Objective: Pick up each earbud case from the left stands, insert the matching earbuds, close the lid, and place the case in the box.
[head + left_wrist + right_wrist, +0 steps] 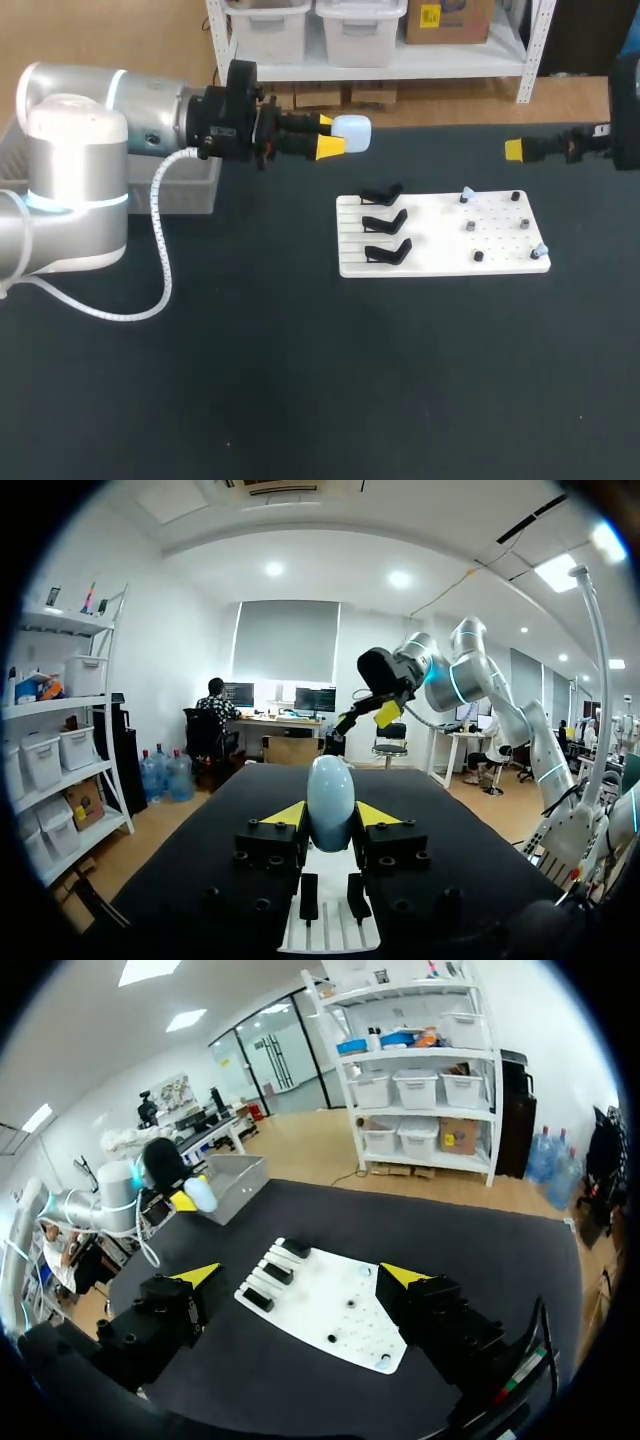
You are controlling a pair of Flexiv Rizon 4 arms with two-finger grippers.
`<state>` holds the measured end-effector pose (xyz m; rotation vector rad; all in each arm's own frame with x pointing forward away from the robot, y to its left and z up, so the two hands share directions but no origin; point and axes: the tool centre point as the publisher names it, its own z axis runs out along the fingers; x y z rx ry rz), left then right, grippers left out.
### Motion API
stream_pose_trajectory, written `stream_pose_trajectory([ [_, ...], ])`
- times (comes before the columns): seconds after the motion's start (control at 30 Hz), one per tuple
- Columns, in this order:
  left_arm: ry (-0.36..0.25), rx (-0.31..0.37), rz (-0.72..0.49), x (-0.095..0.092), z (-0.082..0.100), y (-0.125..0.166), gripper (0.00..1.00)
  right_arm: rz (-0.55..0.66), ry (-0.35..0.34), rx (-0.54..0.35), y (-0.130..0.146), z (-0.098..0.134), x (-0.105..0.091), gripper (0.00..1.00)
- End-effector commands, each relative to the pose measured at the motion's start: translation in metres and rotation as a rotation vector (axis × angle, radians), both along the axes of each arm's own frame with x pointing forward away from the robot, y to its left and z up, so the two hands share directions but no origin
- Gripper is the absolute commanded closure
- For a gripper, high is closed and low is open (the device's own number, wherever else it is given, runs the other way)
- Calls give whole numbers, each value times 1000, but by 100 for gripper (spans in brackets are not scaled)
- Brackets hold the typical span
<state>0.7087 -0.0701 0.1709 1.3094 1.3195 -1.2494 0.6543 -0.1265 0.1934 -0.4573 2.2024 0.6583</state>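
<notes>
Three black stands point(384, 221) along the left edge of the white board point(430, 240) are bare. The one earbud case point(353, 132) in view is clamped between the fingers of your left gripper point(332, 135). It is held level above the bench point(300, 380) near its far edge, between the grey box point(192, 190) at the far left and the board. Your right gripper point(300, 1278) hangs with its fingers spread wide and nothing between them, over the bench's far right, off the board's right edge.

I judge the step in hand to be opening the case's lid; whether the lid is up I cannot tell. Two small pale pieces, likely the earbuds point(466, 195), sit on the board's right half among dark pegs point(471, 226). One is near the far edge, the other at the near right corner. Hold the case firm and level with its opening turned toward the right arm. Bring the right fingers to the lid to open it, and only then straight down on one earbud so they don't clip a neighbouring peg.

For room, the gap between your two grippers lies over the board's far edge, so do the opening there, above the height of the stands. The box sits just behind the left arm, so the later drop looks like a short swing back. Mind the box's near wall and the white cable point(160, 270) looping from the left wrist.
</notes>
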Motion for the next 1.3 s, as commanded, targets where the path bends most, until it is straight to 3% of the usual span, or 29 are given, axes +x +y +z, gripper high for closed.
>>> stream_pose_trajectory([
  [0.03,0,-1,0,0,0,0,100,-56,-21,-94,27,16,-30,0],
  [0.33,0,-1,0,0,0,0,100,29,-1,-152,84,18,-35,0],
  [0.7,0,-1,0,0,0,0,100,105,36,-207,142,14,-21,0],
  [1.03,0,-1,0,0,0,0,100,128,45,-228,174,14,-2,0],
  [1.3,0,-1,0,0,0,0,100,111,78,-234,179,8,14,0],
])
